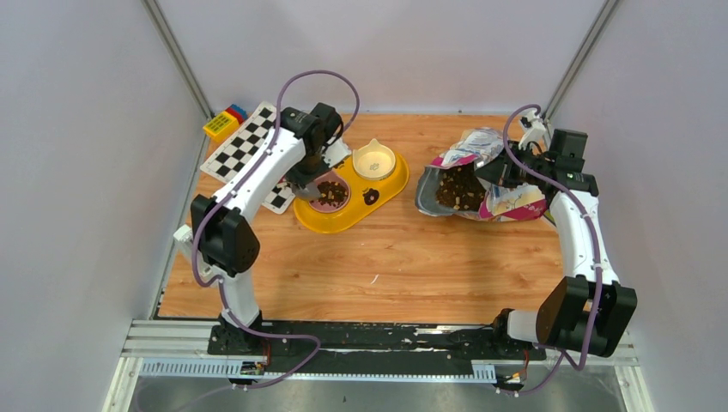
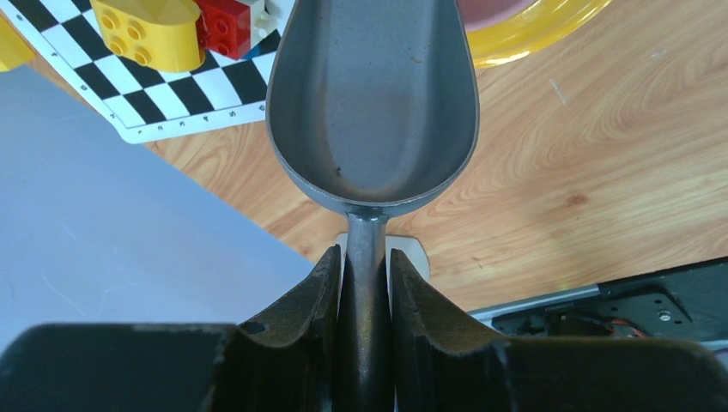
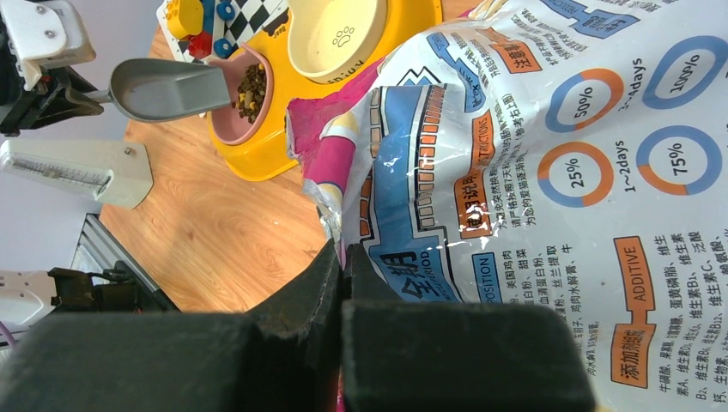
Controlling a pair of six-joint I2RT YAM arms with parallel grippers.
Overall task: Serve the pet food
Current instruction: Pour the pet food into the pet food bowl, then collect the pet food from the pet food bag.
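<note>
Overhead and wrist views of a serving cycle, at the point where the scoop (image 2: 373, 94) appears to have been emptied. The left jaws are clamped on the scoop's thin grey handle. Its bowl shows bare metal-grey inside and hangs at the rim of the pink bowl (image 3: 236, 107). The pet food (image 1: 331, 194) lies as a dark heap in that pink bowl, at the 8 o'clock end of the yellow feeder (image 1: 343, 221). More kibble shows in the open mouth of the bag (image 3: 532, 172), which lies on its side at 2 o'clock on the worktop (image 1: 386, 266). The right jaws are pressed together on the bag's torn edge and seem to be holding the mouth open. The cream bowl (image 1: 374, 160), at the feeder's 2 o'clock end, holds nothing. A checkerboard mat (image 1: 245, 154) and toy bricks (image 1: 225, 122) sit at 10 o'clock, apart from the work. Judged step: a portion delivered, the scoop spent. If more is wanted, the next move calls for carrying the scoop toward 3 o'clock into the bag mouth with its hollow facing the kibble, while the right jaws keep their pinch.
</note>
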